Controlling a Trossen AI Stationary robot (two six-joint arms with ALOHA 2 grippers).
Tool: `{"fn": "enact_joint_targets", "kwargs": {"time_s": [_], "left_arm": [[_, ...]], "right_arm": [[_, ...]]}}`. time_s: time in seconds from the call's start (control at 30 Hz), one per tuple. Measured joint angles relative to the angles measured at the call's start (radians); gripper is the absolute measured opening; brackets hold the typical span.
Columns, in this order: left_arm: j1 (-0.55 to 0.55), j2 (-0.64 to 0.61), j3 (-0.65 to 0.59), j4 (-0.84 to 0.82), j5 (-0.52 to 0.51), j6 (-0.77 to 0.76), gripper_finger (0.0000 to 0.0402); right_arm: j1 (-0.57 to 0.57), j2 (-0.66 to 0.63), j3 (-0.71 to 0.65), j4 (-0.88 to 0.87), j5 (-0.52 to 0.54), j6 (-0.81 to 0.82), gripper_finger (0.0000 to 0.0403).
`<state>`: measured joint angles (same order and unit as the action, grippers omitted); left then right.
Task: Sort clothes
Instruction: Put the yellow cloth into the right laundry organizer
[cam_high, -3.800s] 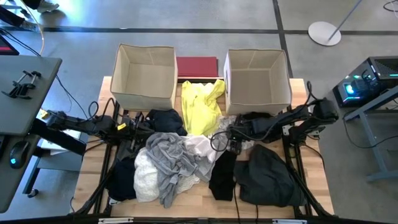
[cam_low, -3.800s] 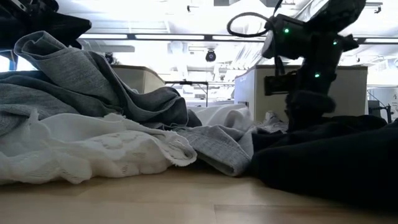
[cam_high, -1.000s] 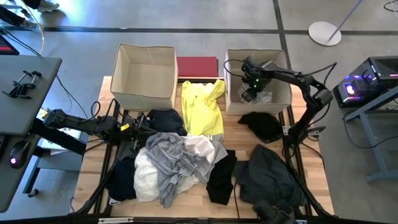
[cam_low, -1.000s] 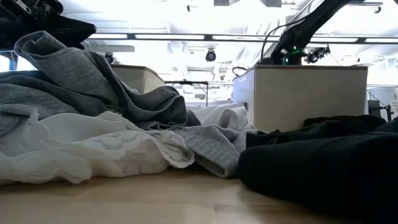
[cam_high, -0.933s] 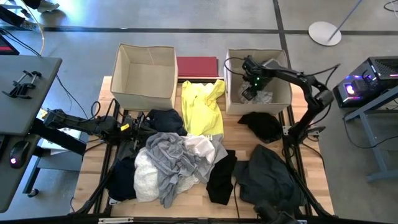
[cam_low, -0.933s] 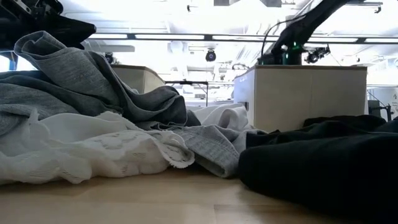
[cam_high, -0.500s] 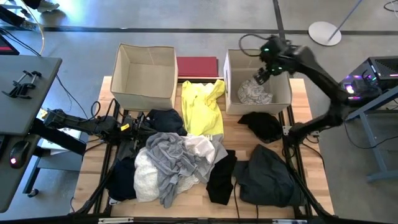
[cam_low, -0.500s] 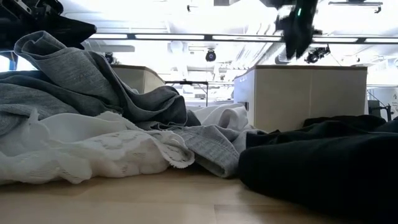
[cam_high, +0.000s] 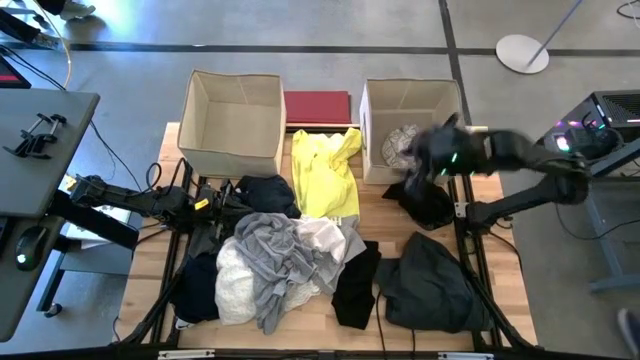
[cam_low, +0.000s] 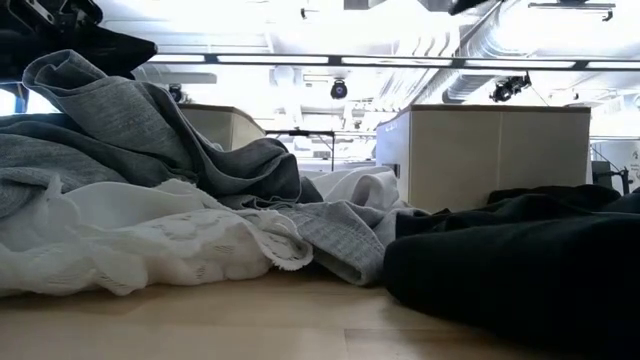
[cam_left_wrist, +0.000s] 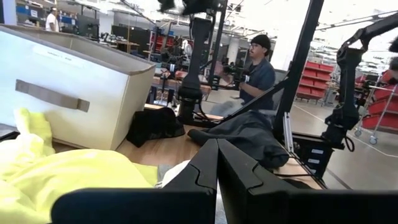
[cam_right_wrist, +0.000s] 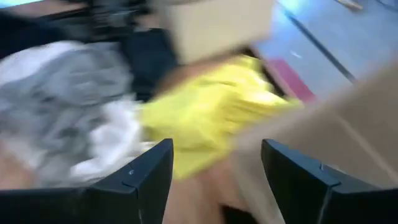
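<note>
Landmark: the yellow garment (cam_high: 323, 172), lying flat on the tabletop (cam_high: 510, 300) between the two cardboard boxes.
Right box: the box (cam_high: 374, 100) beside the yellow garment on the right arm's side; a grey-patterned garment (cam_high: 401, 146) is seen lying inside it.
Left box: the box (cam_high: 232, 120) on the other side of the yellow garment; nothing is seen in it.
Pile: a grey garment (cam_high: 272, 258), a white lacy garment (cam_high: 236, 285) and a white garment (cam_high: 325, 236) are heaped together just in front of the yellow one; a dark navy garment (cam_high: 268, 192) touches its left-arm edge.
Dark pieces: a small black garment (cam_high: 425, 203) lies in front of the right box; a black strip (cam_high: 355, 285) and a large dark garment (cam_high: 428, 285) lie further toward the front edge.
Right tool (cam_right_wrist: 214, 163): fingers set wide, nothing held, above the front wall of the right box, over the small black garment.
Left tool (cam_left_wrist: 216, 163): fingers pressed together, empty, well above the tabletop on the left-arm side of the yellow garment.
Handling: all pieces are judged light, limp and unbreakable; they would sag and trail when lifted, and those in the heap could drag a neighbour along.
Where to grip: a raised fold or bunched ridge is judged best, pinched from above; for the small black garment, its humped middle; flat edges would be hard to catch.
</note>
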<state>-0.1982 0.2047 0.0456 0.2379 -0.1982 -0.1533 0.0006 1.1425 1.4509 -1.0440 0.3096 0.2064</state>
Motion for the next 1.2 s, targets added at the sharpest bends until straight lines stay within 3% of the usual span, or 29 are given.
{"fn": "enact_joint_targets", "kwargs": {"time_s": [0.17, 0.3, 0.6, 0.8, 1.03, 1.2], "left_arm": [[0.000, 0.000, 0.000, 0.000, 0.000, 0.000, 0.0000], [0.000, 0.000, 0.000, 0.000, 0.000, 0.000, 0.0000], [0.000, 0.000, 0.000, 0.000, -0.006, 0.000, 0.0000], [0.000, 0.000, 0.000, -0.001, -0.018, 0.000, 0.0000], [0.000, 0.000, 0.000, -0.001, -0.019, 0.016, 0.0000], [0.000, 0.000, 0.000, -0.002, -0.019, 0.025, 0.0000]], "right_arm": [[0.123, 0.064, -0.153, 0.277, 0.002, -0.138, 0.0232], [0.112, 0.162, -0.168, 0.418, 0.130, -0.104, 0.0232], [-0.078, 0.477, 0.090, 0.320, -0.026, -0.250, 0.0232], [-0.184, 0.690, 0.192, 0.228, -0.211, -0.280, 0.0245], [-0.226, 0.851, 0.205, 0.274, -0.213, -0.311, 0.0298], [-0.237, 0.929, 0.205, 0.334, -0.213, -0.265, 0.0304]]}}
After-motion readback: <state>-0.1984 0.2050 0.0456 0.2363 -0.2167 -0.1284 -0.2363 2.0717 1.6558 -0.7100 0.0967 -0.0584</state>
